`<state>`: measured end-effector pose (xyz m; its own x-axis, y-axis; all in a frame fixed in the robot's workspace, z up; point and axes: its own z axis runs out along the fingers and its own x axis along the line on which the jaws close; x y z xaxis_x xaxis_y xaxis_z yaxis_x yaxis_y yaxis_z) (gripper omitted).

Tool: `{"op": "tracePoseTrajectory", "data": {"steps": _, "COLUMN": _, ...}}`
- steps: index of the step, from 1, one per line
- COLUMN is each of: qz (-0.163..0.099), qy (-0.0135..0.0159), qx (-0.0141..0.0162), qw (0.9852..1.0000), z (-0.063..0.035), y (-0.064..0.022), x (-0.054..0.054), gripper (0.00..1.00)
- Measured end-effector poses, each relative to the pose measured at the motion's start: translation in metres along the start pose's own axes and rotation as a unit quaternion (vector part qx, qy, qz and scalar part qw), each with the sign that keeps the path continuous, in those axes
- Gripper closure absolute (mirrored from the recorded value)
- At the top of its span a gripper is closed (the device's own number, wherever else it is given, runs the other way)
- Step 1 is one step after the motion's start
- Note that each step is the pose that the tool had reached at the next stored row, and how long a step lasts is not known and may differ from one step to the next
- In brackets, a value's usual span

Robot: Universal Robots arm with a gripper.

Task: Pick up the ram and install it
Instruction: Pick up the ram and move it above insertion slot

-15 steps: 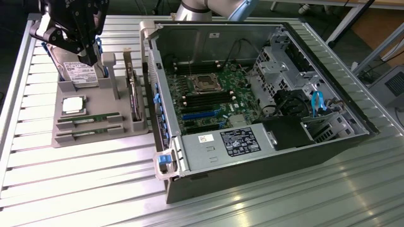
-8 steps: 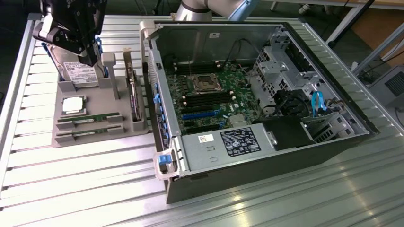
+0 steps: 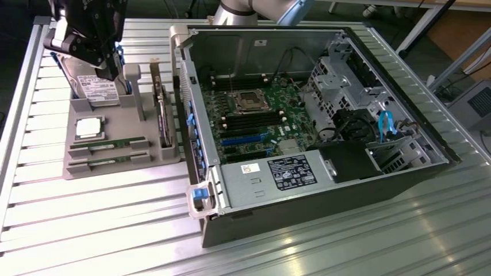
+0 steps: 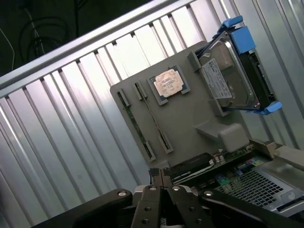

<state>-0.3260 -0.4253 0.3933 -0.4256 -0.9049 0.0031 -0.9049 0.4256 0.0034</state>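
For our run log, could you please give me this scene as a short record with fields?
gripper: shut, holding nothing, raised near the hard drive
ram: two green sticks lying in slots of the grey holder, untouched
processor chip: on the holder, between hard drive and ram
computer case: open, motherboard exposed, to the exterior view's right of the holder
task status: ram not yet picked up
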Motion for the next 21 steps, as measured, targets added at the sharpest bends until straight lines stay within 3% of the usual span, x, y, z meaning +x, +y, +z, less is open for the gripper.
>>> {"op": "tracePoseTrajectory", "data": {"steps": 6, "qz": -0.029, "qy": 0.0012, "qx": 0.0007, "qw": 0.9996, "z": 0.0, "y": 0.0, "x": 0.0, "gripper": 0.9}}
{"op": "tracePoseTrajectory", "data": {"steps": 9, "qz": -0.067, "qy": 0.0026, "qx": 0.0014, "qw": 0.9977, "z": 0.0, "y": 0.0, "x": 0.0, "gripper": 0.9}}
{"op": "tracePoseTrajectory", "data": {"steps": 13, "qz": -0.086, "qy": 0.0033, "qx": 0.0018, "qw": 0.9963, "z": 0.0001, "y": 0.0, "x": 0.0, "gripper": 0.9}}
{"op": "tracePoseTrajectory", "data": {"steps": 21, "qz": -0.131, "qy": 0.0038, "qx": 0.0022, "qw": 0.9913, "z": 0.0001, "y": 0.0, "x": 0.0, "gripper": 0.9}}
